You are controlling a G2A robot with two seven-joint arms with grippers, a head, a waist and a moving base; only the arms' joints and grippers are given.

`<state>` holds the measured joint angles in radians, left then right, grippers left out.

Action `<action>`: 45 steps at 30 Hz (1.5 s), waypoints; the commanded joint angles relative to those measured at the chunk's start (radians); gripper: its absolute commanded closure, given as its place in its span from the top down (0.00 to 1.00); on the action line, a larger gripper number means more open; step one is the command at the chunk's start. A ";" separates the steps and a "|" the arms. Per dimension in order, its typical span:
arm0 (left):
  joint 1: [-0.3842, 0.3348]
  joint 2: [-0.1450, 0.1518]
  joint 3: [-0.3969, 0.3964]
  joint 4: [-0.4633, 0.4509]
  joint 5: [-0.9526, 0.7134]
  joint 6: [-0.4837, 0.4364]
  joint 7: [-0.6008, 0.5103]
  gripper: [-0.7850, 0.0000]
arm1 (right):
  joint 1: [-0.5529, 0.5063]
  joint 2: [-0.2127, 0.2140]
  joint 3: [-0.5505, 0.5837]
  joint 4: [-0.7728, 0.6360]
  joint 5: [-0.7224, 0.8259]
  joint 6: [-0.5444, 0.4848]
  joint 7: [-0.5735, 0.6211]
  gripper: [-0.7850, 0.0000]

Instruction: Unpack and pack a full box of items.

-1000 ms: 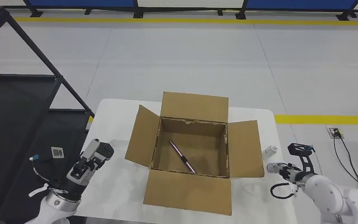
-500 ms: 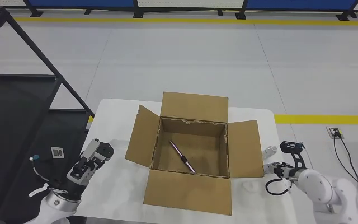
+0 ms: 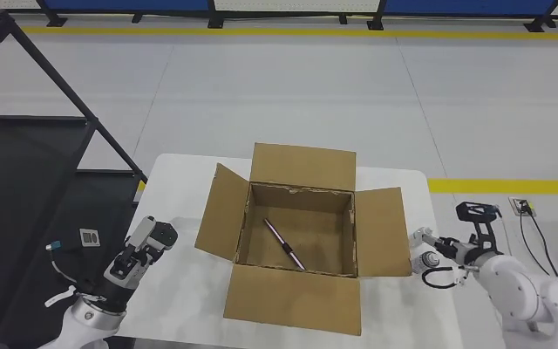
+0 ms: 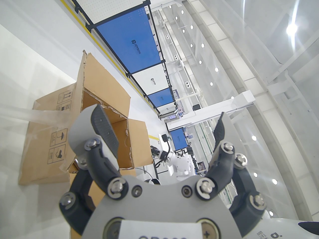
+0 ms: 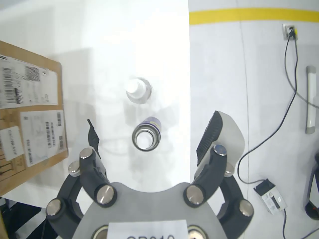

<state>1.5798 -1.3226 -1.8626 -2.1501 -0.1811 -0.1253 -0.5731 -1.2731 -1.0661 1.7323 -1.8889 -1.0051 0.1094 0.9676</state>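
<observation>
A pen lies flat in the box, slanting far-left to near-right (barcode labels on one flap). The left hand and right hand gape wide.

One box, one pen in it, one bottle, one can, all on one table.

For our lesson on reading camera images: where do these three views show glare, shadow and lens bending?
Top view: even light; the open brown cardboard box shades its inner walls. Left wrist view: round ceiling lamps flare; ceiling beams bow. Right wrist view: the white table glares, with faint grey shadows beside the small silver metal can and translucent white-capped bottle.
</observation>
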 commanded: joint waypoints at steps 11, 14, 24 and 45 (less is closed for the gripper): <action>0.026 0.001 -0.023 0.003 -0.044 -0.020 0.037 1.00 | 0.151 -0.010 -0.315 -0.283 0.095 -0.247 -0.022 1.00; 0.052 0.001 -0.060 0.007 -0.097 -0.039 0.044 1.00 | 0.334 -0.030 -0.521 -0.158 0.137 -0.278 0.116 1.00; 0.098 0.002 -0.122 0.021 -0.182 -0.071 0.050 1.00 | 0.850 -0.212 -1.078 0.427 0.315 -0.178 0.162 1.00; 0.098 0.002 -0.122 0.021 -0.182 -0.071 0.050 1.00 | 1.031 -0.543 -1.377 1.280 0.394 -0.122 -0.019 0.93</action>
<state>1.6774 -1.3201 -1.9844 -2.1287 -0.3629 -0.1963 -0.5231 -0.2425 -1.6016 0.3561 -0.6320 -0.6137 -0.0068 0.9550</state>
